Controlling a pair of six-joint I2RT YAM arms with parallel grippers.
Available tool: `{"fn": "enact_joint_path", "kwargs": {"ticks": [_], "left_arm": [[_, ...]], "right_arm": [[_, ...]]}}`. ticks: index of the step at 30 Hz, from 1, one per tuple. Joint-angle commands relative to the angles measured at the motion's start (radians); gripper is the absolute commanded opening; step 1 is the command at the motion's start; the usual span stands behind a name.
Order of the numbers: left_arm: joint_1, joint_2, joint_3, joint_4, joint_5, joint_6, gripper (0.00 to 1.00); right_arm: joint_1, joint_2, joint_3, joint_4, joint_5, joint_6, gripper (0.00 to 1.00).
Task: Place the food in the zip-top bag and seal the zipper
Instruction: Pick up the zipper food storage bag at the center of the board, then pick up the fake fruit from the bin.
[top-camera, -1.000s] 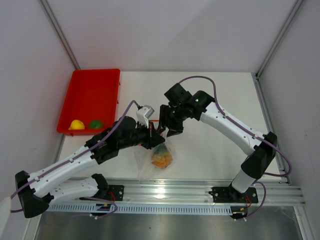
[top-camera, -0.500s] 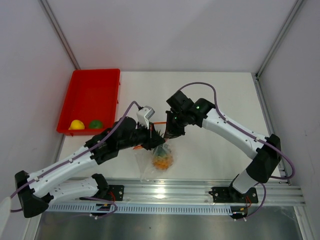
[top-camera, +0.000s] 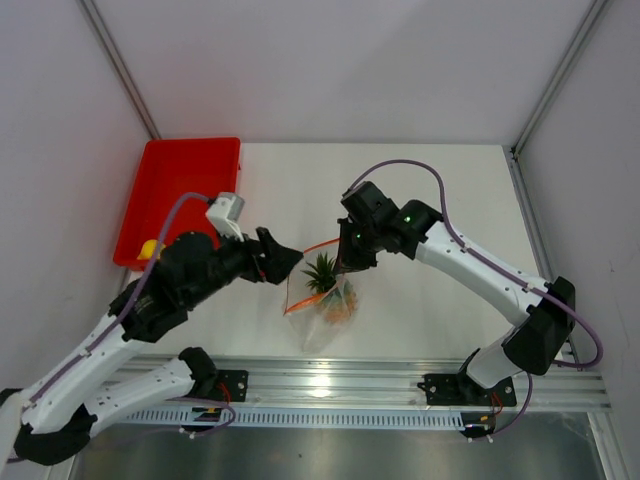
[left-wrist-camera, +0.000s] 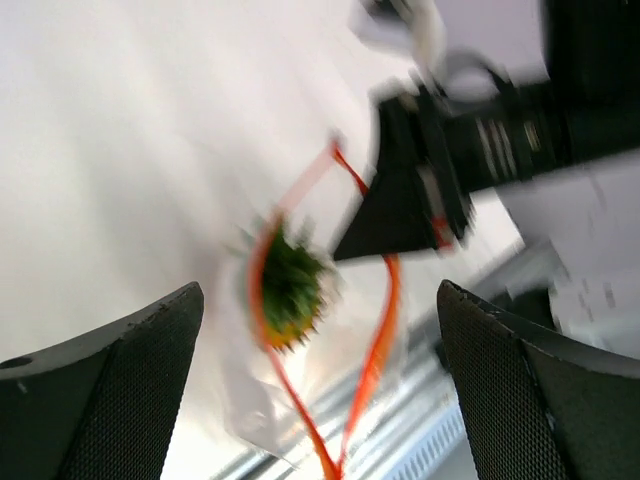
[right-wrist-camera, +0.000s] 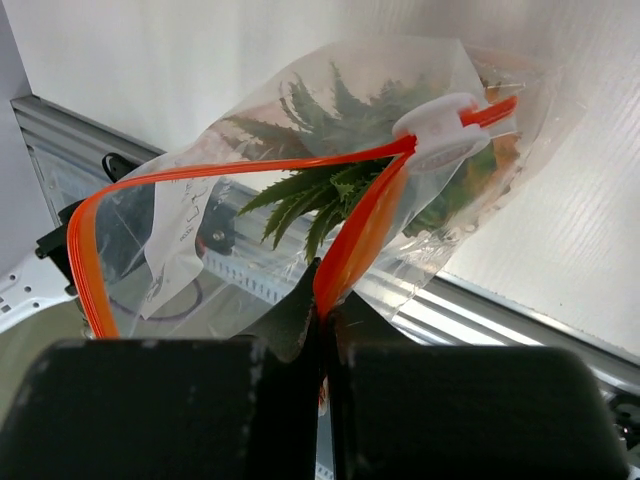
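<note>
Far off to the left of the left jaws, beyond that arm, the red tray (top-camera: 185, 165) holds the yellow lemon (top-camera: 149, 249); the green fruit is not visible, perhaps hidden by the arm. Those left jaws stand spread wide with nothing between them, pointing across the table (top-camera: 440, 190) toward the zip-top bag (top-camera: 338, 308), which is near on their right but apart from them. The pineapple (top-camera: 322, 272) sits inside it, with its green crown at the gaping mouth. The right jaws are at the bag's right side, pinched fully together on the zipper (right-wrist-camera: 240, 165), a little along the strip from its white slider (right-wrist-camera: 445, 130). The film looks thin, crinkly and slippery, and light even with one fruit in it, so it will probably sag and twist. The stiffer zipper strip is the place to hold it. The lemon looks light, firm and smooth, so it may roll and is best taken across its middle.
</note>
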Motion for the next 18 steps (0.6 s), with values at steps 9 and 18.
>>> {"fn": "enact_joint_path", "kwargs": {"ticks": [9, 18], "left_arm": [[0.541, 0.124, 0.162, -0.268, -0.212, -0.175, 0.99], [0.813, 0.383, 0.207, -0.308, -0.262, -0.342, 0.99]], "right_arm": [[0.014, -0.056, -0.005, 0.064, 0.019, -0.094, 0.0], [0.011, -0.066, -0.02, 0.063, 0.003, -0.146, 0.0]]}}
